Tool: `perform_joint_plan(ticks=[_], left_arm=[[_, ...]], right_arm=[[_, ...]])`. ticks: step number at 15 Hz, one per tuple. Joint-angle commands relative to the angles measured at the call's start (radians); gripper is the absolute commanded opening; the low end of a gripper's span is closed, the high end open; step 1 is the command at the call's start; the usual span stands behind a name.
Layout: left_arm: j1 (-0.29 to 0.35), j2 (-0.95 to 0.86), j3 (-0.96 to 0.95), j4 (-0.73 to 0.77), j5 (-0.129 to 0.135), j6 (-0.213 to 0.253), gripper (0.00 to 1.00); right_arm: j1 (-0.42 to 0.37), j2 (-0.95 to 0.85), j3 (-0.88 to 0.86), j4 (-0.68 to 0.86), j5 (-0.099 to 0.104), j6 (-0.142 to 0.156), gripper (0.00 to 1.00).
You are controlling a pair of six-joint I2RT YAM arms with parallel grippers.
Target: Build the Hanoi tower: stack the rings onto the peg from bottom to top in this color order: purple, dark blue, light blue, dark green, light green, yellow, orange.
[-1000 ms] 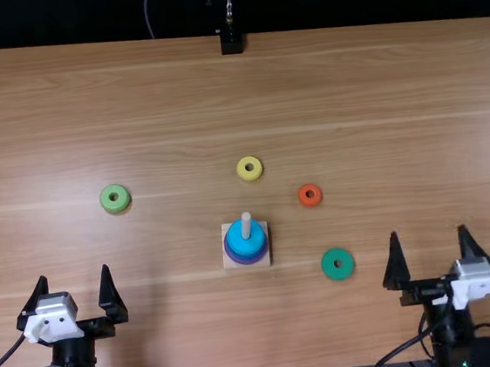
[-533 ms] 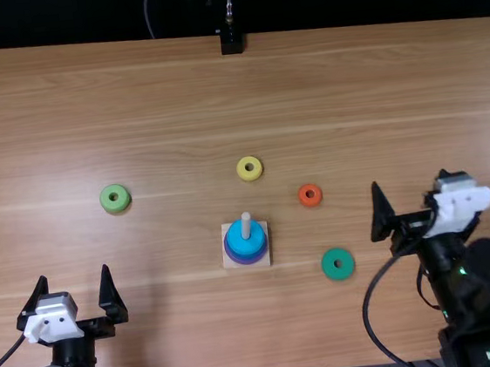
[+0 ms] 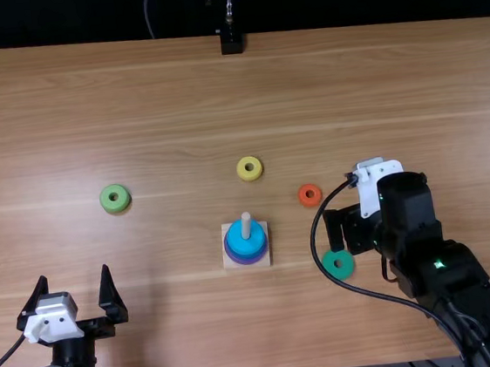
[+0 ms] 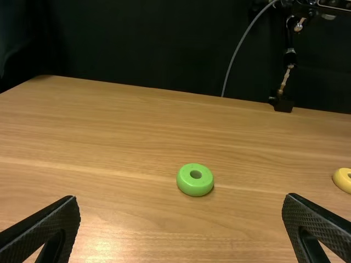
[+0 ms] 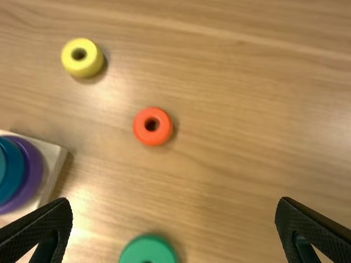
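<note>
On the square wooden base [image 3: 228,262], around the upright peg [image 3: 246,224], sit a purple ring [image 3: 251,260] and blue rings [image 3: 248,243] above it; the right wrist view shows two blue shades. My right gripper [image 3: 353,229] hangs open above the table near the dark green ring [image 3: 339,268], partly covering it. In its wrist view, the gripper [image 5: 174,200] holds nothing, with the dark green ring [image 5: 148,251] and orange ring [image 5: 152,126] below. My left gripper [image 3: 74,275] is open at the near left; its wrist view shows it [image 4: 182,198] short of the light green ring [image 4: 195,179].
Beyond the base lies the yellow ring [image 3: 249,168], with the orange ring [image 3: 310,195] to its right. The light green ring [image 3: 115,198] is at the left. A black stand [image 3: 231,42] is at the table's far edge. The right arm's cable loops beside the dark green ring.
The right arm has swung from the near right leftward and away from the near edge, its gripper now over the area by the dark green ring. The left arm and the rings have stayed put.
</note>
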Motion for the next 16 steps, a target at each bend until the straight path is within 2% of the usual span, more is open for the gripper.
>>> perform_joint_plan(ticks=[1,6,10,13,16], left_arm=[[0.007,-0.011,-0.034,-0.006,0.001,0.009,1.0],[0.007,-0.011,-0.034,-0.006,0.001,0.009,1.0],[0.007,-0.011,-0.034,-0.006,0.001,0.009,1.0],[0.007,-0.011,-0.034,-0.006,0.001,0.009,1.0],[0.007,-0.011,-0.034,-0.006,0.001,0.009,1.0]], right_arm=[[-0.007,-0.006,0.042,-0.05,-0.013,0.001,1.0],[-0.002,-0.003,0.029,-0.179,-0.015,-0.006,1.0],[0.134,0.002,-0.067,-0.163,-0.018,0.003,1.0],[0.133,0.14,-0.089,-0.142,-0.016,0.007,1.0],[0.131,0.198,-0.084,-0.14,-0.013,0.005,1.0]])
